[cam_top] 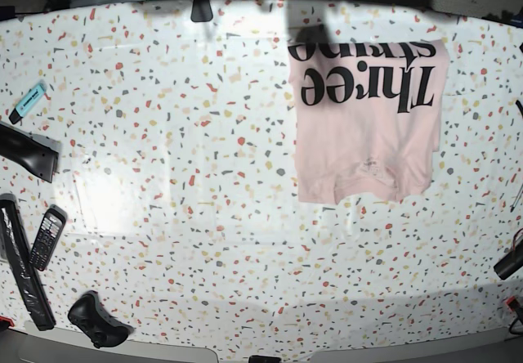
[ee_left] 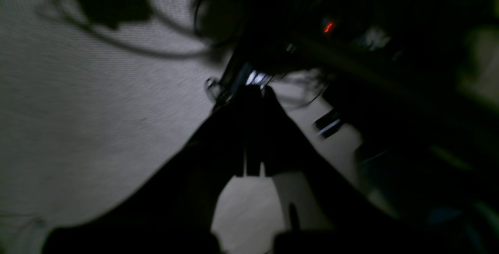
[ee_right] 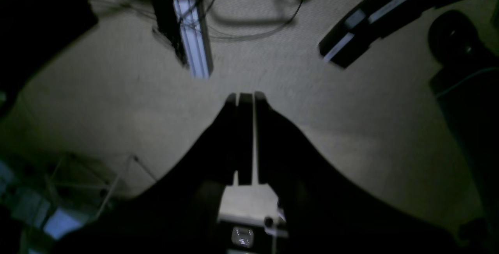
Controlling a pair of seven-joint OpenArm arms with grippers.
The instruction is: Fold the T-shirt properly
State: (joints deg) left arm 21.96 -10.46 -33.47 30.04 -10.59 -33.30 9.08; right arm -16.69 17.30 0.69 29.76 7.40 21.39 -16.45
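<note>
The pale pink T-shirt point(cam_top: 364, 126) lies on the speckled table point(cam_top: 204, 175) at the far right, folded to a rough rectangle. Its black lettering point(cam_top: 368, 85) faces up and reads upside down; the collar at the near edge is wrinkled. Neither arm shows in the base view. In the left wrist view my left gripper point(ee_left: 255, 90) is dark, its fingers together, holding nothing, over grey carpet. In the right wrist view my right gripper point(ee_right: 246, 96) has its fingers together with only a thin slit, empty, also over carpet. The shirt shows in neither wrist view.
On the table's left side lie a teal marker point(cam_top: 29, 101), a black remote point(cam_top: 29, 152), a handset point(cam_top: 47, 238), a long black bar point(cam_top: 20, 265) and a black controller point(cam_top: 98, 320). A black object point(cam_top: 508, 261) sits at the right edge. Cables and a metal rail point(ee_right: 195, 39) lie on the floor.
</note>
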